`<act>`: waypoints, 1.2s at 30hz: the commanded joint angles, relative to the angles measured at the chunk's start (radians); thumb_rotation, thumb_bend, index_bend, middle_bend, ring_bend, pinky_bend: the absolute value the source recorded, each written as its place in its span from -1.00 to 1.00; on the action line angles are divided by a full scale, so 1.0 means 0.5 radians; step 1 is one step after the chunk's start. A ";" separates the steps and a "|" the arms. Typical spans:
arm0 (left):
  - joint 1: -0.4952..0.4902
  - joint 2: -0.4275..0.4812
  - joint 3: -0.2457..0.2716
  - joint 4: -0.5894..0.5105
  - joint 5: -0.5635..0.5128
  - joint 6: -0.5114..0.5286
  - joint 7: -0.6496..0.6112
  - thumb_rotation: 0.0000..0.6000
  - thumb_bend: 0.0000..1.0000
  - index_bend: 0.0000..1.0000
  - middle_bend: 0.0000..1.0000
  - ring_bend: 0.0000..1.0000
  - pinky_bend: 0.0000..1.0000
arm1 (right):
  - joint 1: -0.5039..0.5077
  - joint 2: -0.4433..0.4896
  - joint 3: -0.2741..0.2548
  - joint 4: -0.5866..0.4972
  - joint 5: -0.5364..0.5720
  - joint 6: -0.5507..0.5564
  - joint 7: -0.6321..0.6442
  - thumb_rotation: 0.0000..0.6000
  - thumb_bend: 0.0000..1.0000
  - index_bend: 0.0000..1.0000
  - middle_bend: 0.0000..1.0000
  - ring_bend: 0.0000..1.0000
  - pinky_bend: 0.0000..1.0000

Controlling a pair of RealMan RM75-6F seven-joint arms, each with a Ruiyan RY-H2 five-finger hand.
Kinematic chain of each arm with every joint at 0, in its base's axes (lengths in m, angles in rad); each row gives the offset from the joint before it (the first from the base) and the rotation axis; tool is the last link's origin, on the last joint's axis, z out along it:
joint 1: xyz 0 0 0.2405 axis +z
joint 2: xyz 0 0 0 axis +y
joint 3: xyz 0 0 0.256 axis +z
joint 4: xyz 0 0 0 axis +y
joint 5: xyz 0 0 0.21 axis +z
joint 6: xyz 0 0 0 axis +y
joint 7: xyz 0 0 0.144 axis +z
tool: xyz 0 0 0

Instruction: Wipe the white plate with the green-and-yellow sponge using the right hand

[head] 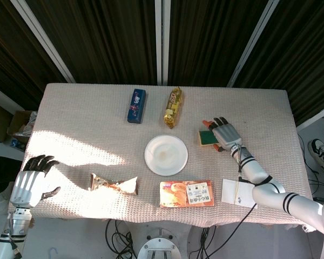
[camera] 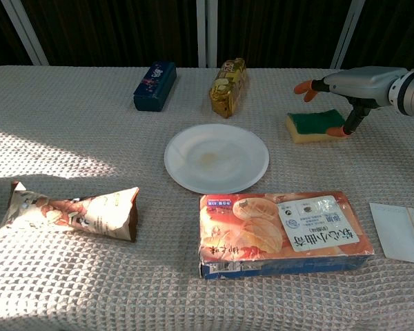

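A: Two hands visible. Right hand (head: 223, 133) is over the green-and-yellow sponge (camera: 316, 126), fingers spread, thumb tip down at the sponge's right end. Nothing gripped, as far as I can judge.

B: Left hand?

A: Left hand (head: 31, 181) hangs off the table's left edge, fingers apart, holding nothing.

B: Where's the sponge against the plate?

A: Sponge lies flat on the cloth, green side up, right of the white plate (head: 166, 155), not touching it. Plate sits mid-table with a faint brownish smear at its centre.

B: Handling?

A: Sponge looks light and soft, so it'll squash under the fingers. I'd take it across the short sides, thumb one side and fingers the other, low on the yellow foam. Plate looks light too and may slide on the cloth when rubbed.

B: Clutter?

A: Orange snack box (camera: 283, 232) just below the plate, brown wrapper (camera: 72, 211) to the left, blue box (head: 136, 106) and gold packet (head: 174, 107) behind.
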 commanded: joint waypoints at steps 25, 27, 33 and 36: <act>-0.007 0.009 -0.006 -0.023 0.004 -0.037 0.042 1.00 -0.90 -0.38 -0.57 -0.66 -0.64 | 0.094 -0.037 -0.117 0.120 0.116 -0.022 -0.179 1.00 -0.39 -0.63 -0.61 -1.00 -1.00; -0.006 0.010 -0.007 -0.021 0.003 -0.034 0.041 1.00 -0.90 -0.38 -0.57 -0.66 -0.64 | 0.097 -0.041 -0.124 0.124 0.113 -0.013 -0.186 1.00 -0.39 -0.60 -0.59 -1.00 -1.00; -0.009 0.013 -0.010 -0.018 0.002 -0.043 0.043 1.00 -0.90 -0.38 -0.57 -0.66 -0.64 | 0.109 -0.048 -0.142 0.151 0.101 -0.011 -0.196 1.00 -0.36 -0.51 -0.50 -1.00 -1.00; -0.009 0.012 -0.011 -0.016 -0.001 -0.046 0.043 1.00 -0.90 -0.38 -0.57 -0.66 -0.64 | 0.113 -0.051 -0.145 0.155 0.077 0.011 -0.190 1.00 -0.36 -0.47 -0.48 -1.00 -1.00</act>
